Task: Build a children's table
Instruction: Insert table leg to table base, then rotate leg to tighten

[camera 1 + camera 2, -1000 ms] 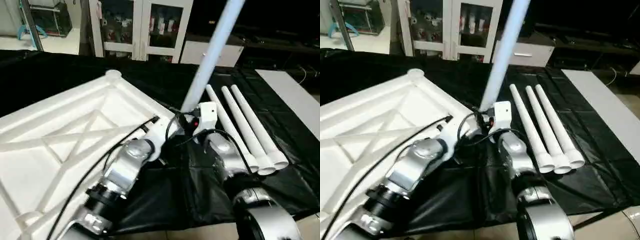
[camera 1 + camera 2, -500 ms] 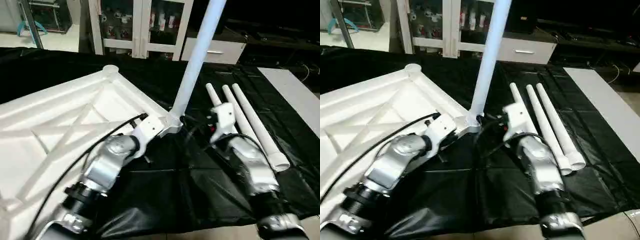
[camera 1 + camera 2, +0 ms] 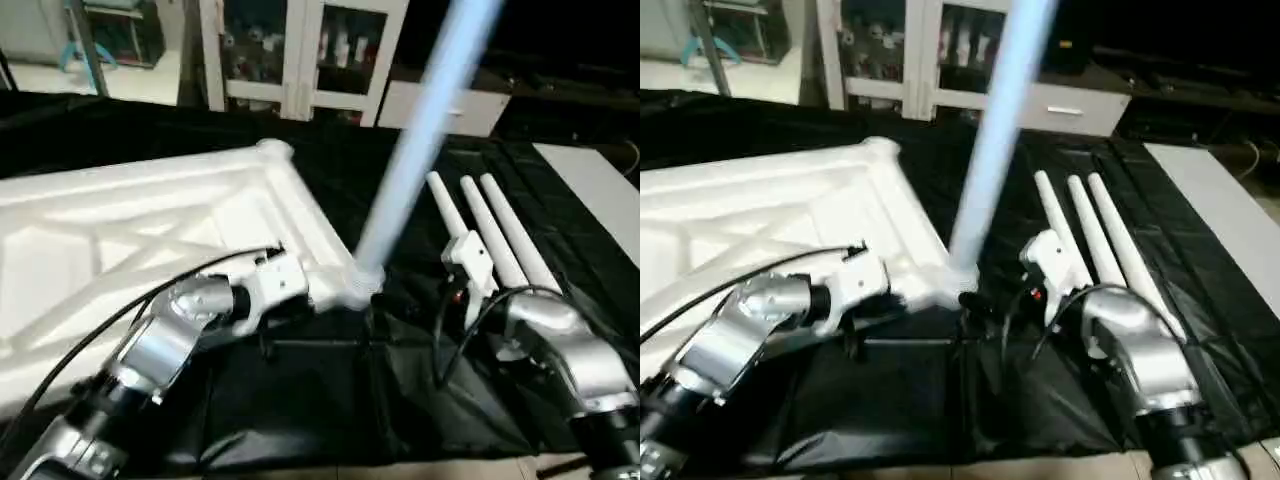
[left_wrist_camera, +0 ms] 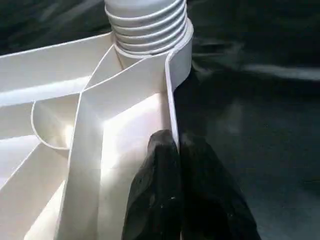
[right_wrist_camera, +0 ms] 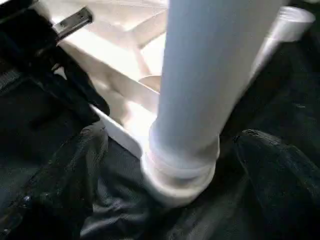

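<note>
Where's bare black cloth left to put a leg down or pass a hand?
Free: the black cloth beyond the white ribbed tabletop, up to the cabinets, and the strip right of the three loose white legs. Crowded: the corner socket with the standing white leg, between both grippers.

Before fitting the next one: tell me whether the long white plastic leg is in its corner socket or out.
In. The long white plastic leg stands with its ribbed base in the corner socket of the white ribbed tabletop.
</note>
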{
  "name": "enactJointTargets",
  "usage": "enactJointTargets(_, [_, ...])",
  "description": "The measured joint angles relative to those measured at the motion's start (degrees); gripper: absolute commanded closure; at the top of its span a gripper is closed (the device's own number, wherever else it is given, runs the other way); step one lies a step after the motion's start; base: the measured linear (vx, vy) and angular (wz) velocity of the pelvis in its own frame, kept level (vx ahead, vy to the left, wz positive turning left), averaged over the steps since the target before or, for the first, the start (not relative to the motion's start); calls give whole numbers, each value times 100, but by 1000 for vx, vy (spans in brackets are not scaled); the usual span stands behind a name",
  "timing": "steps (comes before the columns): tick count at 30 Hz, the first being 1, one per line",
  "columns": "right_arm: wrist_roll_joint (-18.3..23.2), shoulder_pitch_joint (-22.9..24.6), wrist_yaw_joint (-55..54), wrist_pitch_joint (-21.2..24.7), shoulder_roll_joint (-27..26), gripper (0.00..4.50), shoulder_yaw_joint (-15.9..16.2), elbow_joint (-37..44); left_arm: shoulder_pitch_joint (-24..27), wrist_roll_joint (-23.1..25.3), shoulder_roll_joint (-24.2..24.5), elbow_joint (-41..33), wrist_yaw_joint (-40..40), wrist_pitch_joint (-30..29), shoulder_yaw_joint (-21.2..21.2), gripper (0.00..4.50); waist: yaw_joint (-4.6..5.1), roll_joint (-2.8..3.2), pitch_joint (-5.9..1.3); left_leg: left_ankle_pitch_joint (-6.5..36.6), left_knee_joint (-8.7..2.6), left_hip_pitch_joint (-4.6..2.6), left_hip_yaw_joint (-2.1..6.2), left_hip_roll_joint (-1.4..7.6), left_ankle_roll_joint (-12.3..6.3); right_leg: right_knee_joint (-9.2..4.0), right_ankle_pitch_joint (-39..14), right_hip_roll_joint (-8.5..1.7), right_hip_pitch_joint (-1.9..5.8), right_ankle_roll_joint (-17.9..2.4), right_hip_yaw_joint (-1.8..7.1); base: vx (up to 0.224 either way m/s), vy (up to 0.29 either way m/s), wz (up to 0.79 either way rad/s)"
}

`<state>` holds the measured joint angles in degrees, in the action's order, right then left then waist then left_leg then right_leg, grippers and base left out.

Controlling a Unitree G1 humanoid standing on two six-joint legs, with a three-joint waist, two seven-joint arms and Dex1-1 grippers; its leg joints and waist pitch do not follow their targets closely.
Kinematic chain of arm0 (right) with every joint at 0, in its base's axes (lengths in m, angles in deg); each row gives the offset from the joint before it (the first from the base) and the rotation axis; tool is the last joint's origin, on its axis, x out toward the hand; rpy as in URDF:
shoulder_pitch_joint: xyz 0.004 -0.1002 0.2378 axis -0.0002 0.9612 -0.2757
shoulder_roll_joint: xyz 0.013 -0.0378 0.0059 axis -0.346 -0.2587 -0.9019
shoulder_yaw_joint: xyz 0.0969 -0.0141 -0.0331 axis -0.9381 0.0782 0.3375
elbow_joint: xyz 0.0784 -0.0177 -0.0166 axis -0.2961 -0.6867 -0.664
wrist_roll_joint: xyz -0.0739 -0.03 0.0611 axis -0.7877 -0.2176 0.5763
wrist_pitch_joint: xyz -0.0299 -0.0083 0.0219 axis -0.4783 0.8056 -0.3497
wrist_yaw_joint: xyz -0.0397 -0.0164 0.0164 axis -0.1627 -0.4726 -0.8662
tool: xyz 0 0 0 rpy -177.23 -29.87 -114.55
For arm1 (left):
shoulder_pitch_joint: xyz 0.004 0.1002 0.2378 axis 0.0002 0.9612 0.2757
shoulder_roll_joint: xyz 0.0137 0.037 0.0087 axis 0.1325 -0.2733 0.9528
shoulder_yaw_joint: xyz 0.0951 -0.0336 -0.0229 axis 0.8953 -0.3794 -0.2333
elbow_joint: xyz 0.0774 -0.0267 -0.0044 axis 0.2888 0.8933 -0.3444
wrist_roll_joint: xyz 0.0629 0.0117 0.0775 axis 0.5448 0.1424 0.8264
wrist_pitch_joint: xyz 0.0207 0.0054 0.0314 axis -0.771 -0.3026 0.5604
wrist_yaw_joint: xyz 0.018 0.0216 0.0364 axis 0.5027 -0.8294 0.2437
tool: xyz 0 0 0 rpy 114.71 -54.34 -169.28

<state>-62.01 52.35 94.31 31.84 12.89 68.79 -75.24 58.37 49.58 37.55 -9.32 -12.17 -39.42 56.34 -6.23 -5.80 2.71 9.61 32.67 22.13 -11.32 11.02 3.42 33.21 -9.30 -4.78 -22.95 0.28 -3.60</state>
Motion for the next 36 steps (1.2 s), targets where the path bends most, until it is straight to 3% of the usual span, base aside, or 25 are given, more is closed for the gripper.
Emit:
enactJointTargets(7, [-12,3,413,109,162,5,226,103,97,-103,147,-179,473,170,147,450,-16,-3,-2,0,3,-11,-6,0,0,17,-7,-5,2,13,0,0,0,0])
enactJointTargets(17, [-133,30,591,106,174,5,399,-3,98,-100,171,-178,479,195,150,450,-7,-3,-2,0,25,-12,-6,1,0,47,-7,-6,-1,10,3,0,0,0])
enactJointTargets(36, [-264,36,632,-143,157,157,431,-363,99,-96,205,-170,537,234,163,450,-8,-2,-2,0,58,-14,-2,1,0,96,-15,-12,-5,2,4,0,0,0])
